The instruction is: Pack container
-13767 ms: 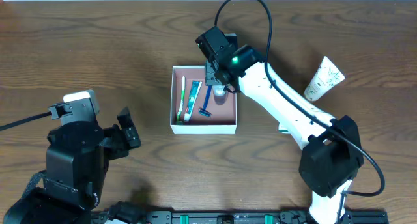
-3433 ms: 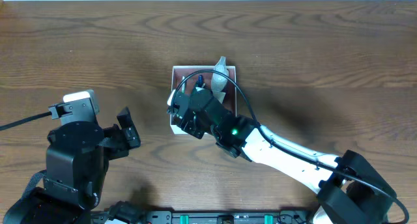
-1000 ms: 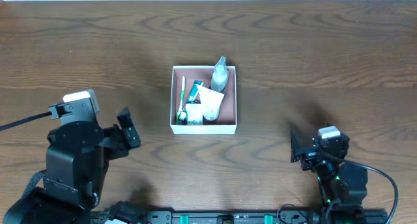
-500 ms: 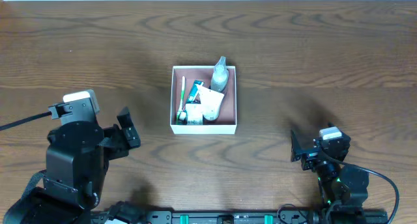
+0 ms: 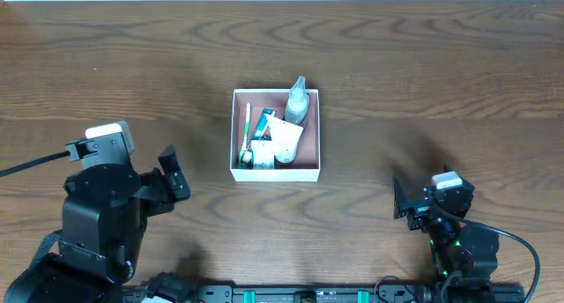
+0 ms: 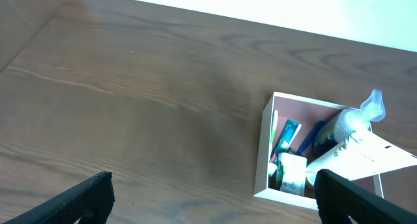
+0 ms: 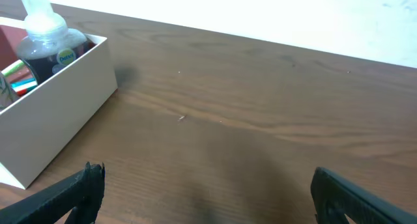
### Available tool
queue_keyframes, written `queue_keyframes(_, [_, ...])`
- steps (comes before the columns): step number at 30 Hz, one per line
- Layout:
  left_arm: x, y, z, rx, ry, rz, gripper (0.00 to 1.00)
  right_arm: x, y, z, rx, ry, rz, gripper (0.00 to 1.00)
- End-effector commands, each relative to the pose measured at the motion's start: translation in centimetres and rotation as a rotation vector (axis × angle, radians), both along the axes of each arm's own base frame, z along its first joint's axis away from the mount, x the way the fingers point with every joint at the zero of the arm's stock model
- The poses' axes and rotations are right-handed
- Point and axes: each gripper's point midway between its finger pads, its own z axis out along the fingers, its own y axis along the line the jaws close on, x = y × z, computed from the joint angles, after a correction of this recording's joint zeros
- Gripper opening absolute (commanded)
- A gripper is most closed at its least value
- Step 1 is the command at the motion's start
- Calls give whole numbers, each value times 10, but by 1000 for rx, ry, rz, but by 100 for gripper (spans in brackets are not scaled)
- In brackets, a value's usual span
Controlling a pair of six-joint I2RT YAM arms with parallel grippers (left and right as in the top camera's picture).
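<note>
The container point(image 5: 310, 166), a square white box with a pinkish-brown floor, sits mid-table. It holds a clear bottle point(image 5: 297, 100), a white tube point(image 5: 285, 137), a toothbrush point(image 5: 246, 125) and a toothpaste. It shows in the left wrist view point(image 6: 264, 155) and at the left edge of the right wrist view point(image 7: 62, 116). My left gripper point(image 5: 174, 181) point(image 6: 215, 201) is open and empty, left of the box. My right gripper point(image 5: 398, 202) point(image 7: 208, 191) is open and empty, at the lower right.
Bare wooden table point(image 5: 423, 65) surrounds the box. The arm bases stand at the front left point(image 5: 97, 224) and front right point(image 5: 458, 250).
The right arm has pulled back from the box to the front right. The white tube that lay at the far right now lies in the box. Little moved in the last second.
</note>
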Motion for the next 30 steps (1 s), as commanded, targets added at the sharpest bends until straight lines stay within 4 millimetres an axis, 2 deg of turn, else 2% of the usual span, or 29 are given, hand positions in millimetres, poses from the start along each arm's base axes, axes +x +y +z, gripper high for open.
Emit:
queue_keyframes(1, [-1,3,2,11,-4,12,98,0,0,-1,13,0,-1,99])
queue_keyframes(6, [-3,5,-2,19,15,14,98,0,0,-1,13,0,-1,99])
queue_keyframes(8, [-4,12,-5,44,24,32,98,0,0,-1,13,0,-1,99])
queue_keyframes(12, [-3,21,-29,-24,45,84,98,0,0,-1,13,0,-1,99])
queue_keyframes(14, [2,25,-44,-70,18,100,98,0,0,-1,13,0,-1,99])
queue_keyframes(18, [10,19,-78,-90,-76,1,98,0,0,-1,13,0,-1,99])
queue_keyframes(24, [0,22,-144,-92,-118,15,98,0,0,-1,13,0,-1,99])
queue_keyframes(30, [-7,13,-204,-125,-94,-27,98,0,0,-1,13,0,-1,99])
